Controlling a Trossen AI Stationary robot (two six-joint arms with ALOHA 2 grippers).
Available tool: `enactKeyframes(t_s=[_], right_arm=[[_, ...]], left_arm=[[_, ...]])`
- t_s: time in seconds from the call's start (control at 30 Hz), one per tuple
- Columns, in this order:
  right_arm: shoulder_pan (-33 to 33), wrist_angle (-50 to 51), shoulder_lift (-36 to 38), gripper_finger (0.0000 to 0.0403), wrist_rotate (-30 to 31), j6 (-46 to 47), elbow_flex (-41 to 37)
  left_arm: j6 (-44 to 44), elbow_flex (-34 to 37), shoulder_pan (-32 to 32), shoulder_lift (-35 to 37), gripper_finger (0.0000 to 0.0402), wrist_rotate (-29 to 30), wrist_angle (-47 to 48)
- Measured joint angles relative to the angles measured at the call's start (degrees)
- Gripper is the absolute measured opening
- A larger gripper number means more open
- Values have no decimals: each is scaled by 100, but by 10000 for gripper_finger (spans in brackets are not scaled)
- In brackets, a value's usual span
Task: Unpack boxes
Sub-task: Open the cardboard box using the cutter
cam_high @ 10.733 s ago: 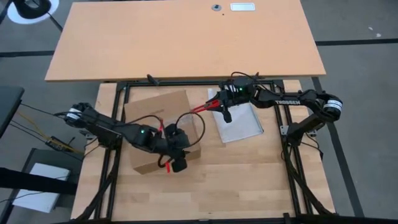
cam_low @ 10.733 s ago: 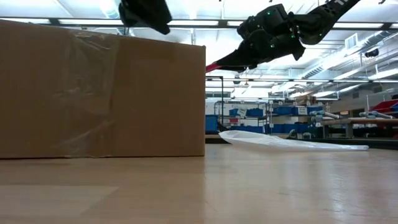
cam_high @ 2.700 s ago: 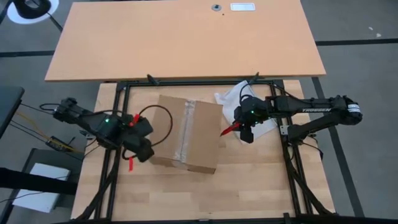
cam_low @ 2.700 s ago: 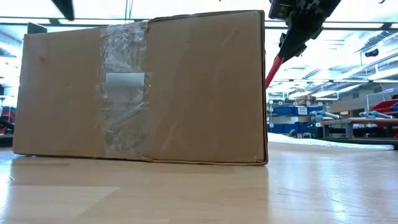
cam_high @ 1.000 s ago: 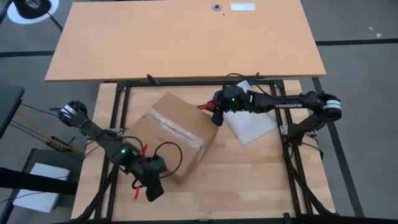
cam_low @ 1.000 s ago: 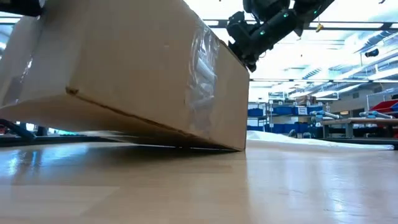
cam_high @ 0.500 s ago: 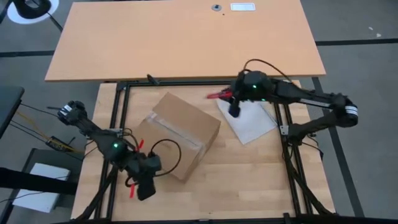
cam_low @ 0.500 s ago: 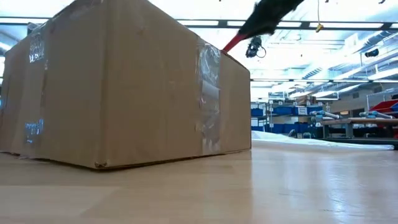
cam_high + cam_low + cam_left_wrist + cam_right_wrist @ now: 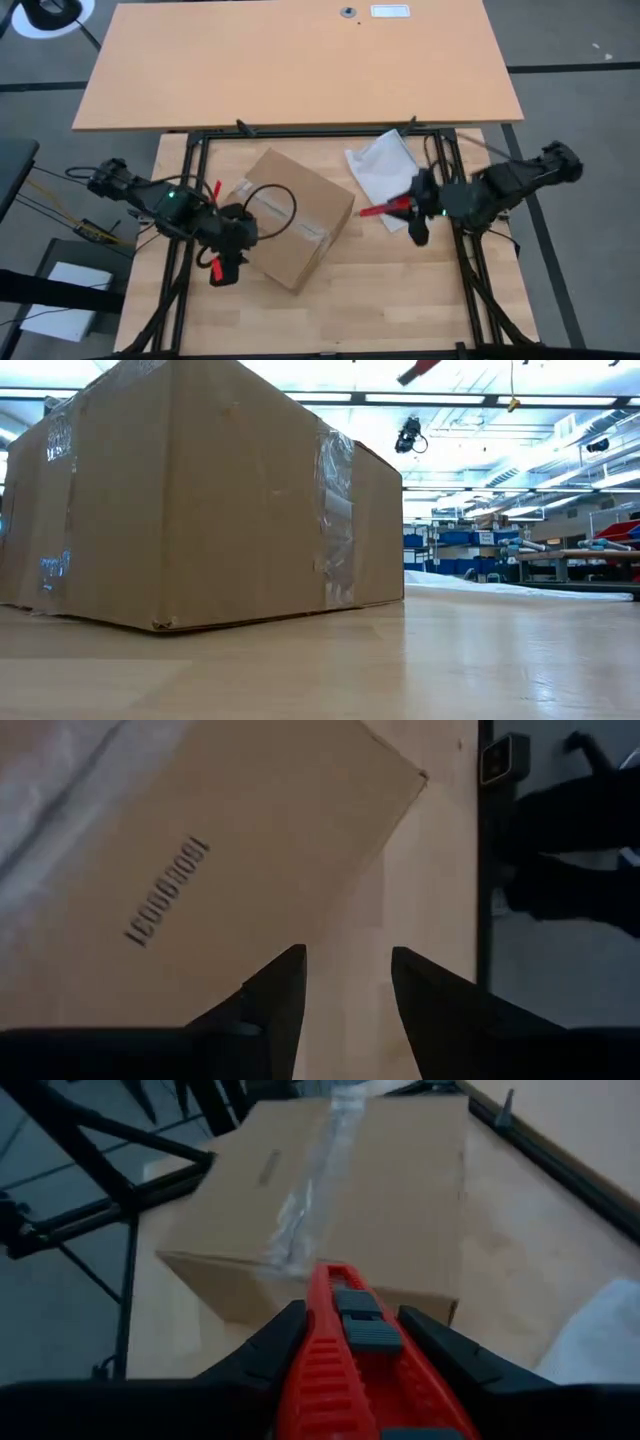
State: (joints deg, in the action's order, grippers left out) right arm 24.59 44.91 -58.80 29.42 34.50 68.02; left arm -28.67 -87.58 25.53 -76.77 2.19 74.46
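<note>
The brown cardboard box [image 9: 290, 225] rests flat on its bottom on the wooden table, turned askew, with clear tape [image 9: 300, 1210] over its seam. It also fills the left of the low view [image 9: 200, 500]. My left gripper [image 9: 236, 243] hovers over the box's left near edge. It is open, with only box and table showing between its fingers [image 9: 345, 960]. My right gripper [image 9: 405, 208] hangs right of the box and is shut on a red box cutter [image 9: 345, 1350] that points at it. My right gripper pinches the red box cutter's handle [image 9: 330, 1380] between its two fingers. The cutter lies along the fingers and its front end [image 9: 365, 213] sticks out past them toward the table's left. The fingers slant down from the table's right side. The cutter is lifted clear above the table.
A crumpled white plastic bag [image 9: 385, 165] lies on the table at the far right, also seen in the right wrist view [image 9: 600, 1330]. Black frame rails [image 9: 190, 200] run along the table's sides. A big wooden desk [image 9: 300, 60] stands beyond the far edge.
The box was tipped with its near side raised and has settled flat on the table. My right gripper has carried the cutter from the box's far corner up and toward the table's right and near edge. My left gripper has risen, rolled, and moved from the near side toward the box.
</note>
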Motion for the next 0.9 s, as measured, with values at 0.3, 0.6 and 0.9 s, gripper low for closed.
enactKeyframes(t_s=[0.3, 0.6, 0.9], right_arm=[[1453, -1189, -717, 139, 1991, 1353, -1064], [1494, -3079, -1295, 139, 2842, 817, -1980], [1490, -3301, -1315, 139, 3063, 537, -2121]], left_arm=[[940, 32, -369, 2, 160, 14, -201], [1559, 750, -582, -4, 160, -253, -604], [2108, 1358, -605, -4, 160, -211, -1213]])
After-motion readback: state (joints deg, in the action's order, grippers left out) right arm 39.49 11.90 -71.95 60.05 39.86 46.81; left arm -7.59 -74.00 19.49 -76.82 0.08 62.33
